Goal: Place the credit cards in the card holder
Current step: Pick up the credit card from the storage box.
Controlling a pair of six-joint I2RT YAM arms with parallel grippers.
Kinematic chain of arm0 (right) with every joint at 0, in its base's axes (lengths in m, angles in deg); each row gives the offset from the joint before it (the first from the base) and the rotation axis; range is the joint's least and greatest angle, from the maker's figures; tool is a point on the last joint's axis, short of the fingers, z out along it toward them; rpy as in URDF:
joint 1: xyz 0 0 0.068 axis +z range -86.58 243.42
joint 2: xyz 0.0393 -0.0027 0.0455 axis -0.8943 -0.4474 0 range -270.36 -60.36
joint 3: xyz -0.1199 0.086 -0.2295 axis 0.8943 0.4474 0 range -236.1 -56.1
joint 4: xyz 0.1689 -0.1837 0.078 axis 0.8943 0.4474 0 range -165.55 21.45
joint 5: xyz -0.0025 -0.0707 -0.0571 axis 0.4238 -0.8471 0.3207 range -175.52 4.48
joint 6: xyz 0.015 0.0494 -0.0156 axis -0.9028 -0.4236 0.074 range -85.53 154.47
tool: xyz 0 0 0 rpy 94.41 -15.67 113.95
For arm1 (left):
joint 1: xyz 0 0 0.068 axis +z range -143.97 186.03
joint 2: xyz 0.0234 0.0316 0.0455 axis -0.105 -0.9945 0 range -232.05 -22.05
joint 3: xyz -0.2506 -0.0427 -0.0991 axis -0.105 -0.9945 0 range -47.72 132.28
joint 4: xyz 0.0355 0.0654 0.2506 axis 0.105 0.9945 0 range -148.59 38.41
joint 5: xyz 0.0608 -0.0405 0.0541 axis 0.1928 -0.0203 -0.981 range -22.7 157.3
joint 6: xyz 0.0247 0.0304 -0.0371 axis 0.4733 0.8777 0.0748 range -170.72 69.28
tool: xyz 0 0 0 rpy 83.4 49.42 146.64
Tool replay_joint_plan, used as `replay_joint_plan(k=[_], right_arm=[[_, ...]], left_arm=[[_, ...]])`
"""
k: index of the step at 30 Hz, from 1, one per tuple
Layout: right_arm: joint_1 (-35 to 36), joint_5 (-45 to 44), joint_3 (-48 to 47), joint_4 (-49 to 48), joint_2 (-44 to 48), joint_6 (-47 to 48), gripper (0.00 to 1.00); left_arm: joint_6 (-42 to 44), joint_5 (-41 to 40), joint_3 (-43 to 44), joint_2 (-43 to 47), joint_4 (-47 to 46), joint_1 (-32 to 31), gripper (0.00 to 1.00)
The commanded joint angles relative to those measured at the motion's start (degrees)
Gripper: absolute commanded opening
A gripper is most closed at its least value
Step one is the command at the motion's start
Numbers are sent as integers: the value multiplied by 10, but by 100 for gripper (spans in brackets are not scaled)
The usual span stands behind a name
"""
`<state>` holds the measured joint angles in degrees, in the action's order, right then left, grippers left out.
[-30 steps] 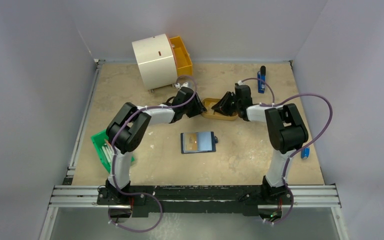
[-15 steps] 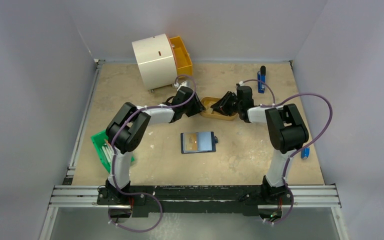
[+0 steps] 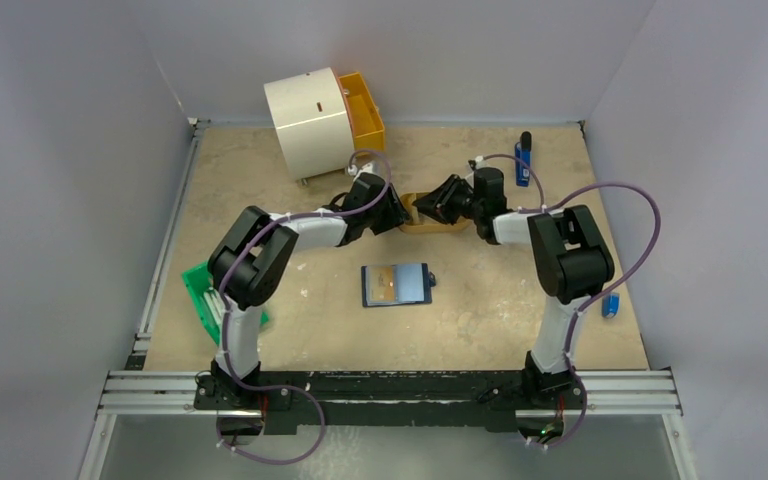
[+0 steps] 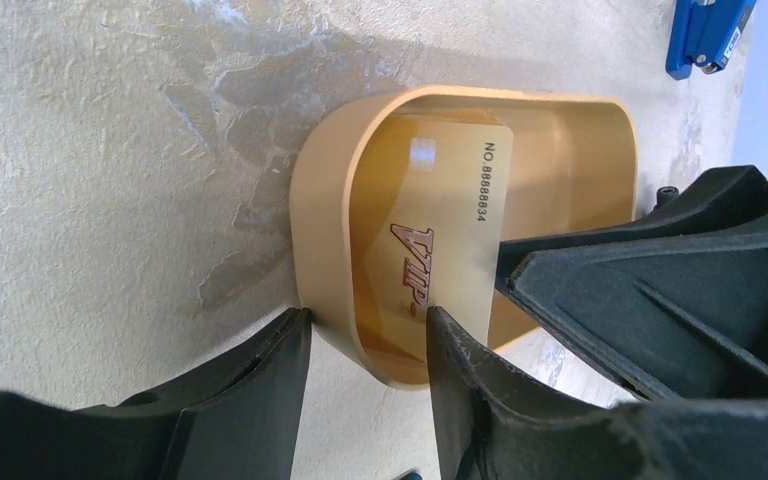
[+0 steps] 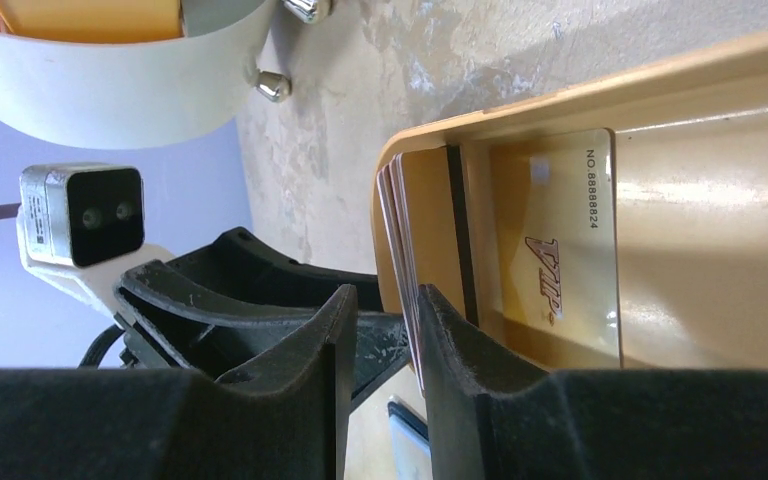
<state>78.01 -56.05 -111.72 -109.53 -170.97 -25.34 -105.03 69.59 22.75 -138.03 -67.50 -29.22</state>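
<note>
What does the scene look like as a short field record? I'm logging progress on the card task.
card holder: unfolded, pockets up, one tan card showing in it
orange tray: holds the remaining credit cards, some stacked on edge at one end
left gripper: jaws apart, straddling the tray's wall
right gripper: jaws apart, edges of the stacked cards in the gap

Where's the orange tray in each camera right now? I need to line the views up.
Top external: tray upper middle, just beyond the open card holder.
Left wrist: tray at centre, rounded end pointing left.
Right wrist: tray fills the right half, cut by the right edge.
Shared landmark: a VIP-printed card inside it, readable in both wrist views only.
</note>
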Motion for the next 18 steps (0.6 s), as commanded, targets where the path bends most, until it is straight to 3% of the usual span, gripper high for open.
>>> replay_joint_plan(k=[1, 18], right_arm=[[9, 40, -26, -11, -17, -10, 32], [8, -29, -75, 151, -9, 100, 23]], left_arm=[[1, 23, 3, 36, -37, -6, 45], [6, 10, -2, 49, -25, -5, 44]])
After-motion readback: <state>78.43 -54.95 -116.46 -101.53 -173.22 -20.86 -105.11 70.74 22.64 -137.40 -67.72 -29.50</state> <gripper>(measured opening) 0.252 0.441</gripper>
